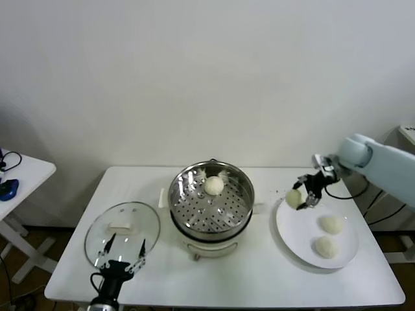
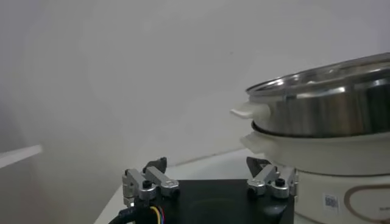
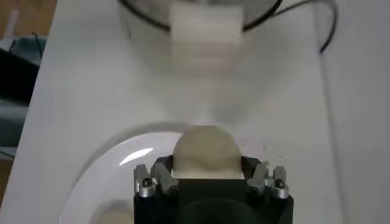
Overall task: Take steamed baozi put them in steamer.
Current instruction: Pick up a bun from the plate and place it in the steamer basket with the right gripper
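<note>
The steel steamer [image 1: 194, 210] stands mid-table on its white cooker base, with one steamed baozi [image 1: 214, 185] resting on its perforated floor. At the left rim of the white plate [image 1: 293, 237], my right gripper [image 1: 303, 196] is shut on a second baozi [image 1: 294, 198]; the right wrist view shows that bun [image 3: 205, 151] pressed between both fingers above the plate. Two more baozi [image 1: 331, 224] [image 1: 325, 246] lie on the plate. My left gripper [image 1: 121, 255] waits open at the table's front left, and in its own view the steamer [image 2: 323, 112] rises beside it.
A round glass lid [image 1: 122, 230] with a white handle lies flat on the table left of the steamer, just behind my left gripper. A small side table [image 1: 16, 184] with a blue object stands off to the far left.
</note>
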Available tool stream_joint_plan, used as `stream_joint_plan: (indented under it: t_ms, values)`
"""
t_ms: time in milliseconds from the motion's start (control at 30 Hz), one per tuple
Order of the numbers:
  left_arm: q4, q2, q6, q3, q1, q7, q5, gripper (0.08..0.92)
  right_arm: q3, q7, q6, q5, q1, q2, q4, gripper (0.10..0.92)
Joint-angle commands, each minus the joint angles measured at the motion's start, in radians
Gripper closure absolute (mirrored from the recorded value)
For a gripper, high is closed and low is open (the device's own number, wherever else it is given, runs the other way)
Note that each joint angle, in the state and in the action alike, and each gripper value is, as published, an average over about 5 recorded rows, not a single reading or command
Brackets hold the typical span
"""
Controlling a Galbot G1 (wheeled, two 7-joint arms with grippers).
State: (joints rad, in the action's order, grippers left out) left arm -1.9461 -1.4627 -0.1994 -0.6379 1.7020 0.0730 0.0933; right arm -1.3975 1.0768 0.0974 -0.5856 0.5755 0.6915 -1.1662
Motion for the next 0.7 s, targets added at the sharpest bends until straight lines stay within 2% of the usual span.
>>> stream_joint_plan:
  t_ms: [33, 267, 700]
  values:
    - [-0.014, 0.003, 0.013, 0.013, -0.006, 0.001, 0.015, 0.177, -0.258, -0.022, 0.038, -0.325, 0.337, 0.115, -0.07, 0.313]
    - [-0.02, 0.01, 0.013, 0.019, 0.012, 0.001, 0.018, 0.177, -0.199, -0.06, 0.092, -0.365, 0.273, 0.264, -0.102, 0.313]
    - [-0.058, 0.016, 0.03, 0.019, 0.035, 0.006, 0.032, 0.177, -0.112, -0.083, 0.113, -0.334, 0.074, 0.572, 0.055, 0.313]
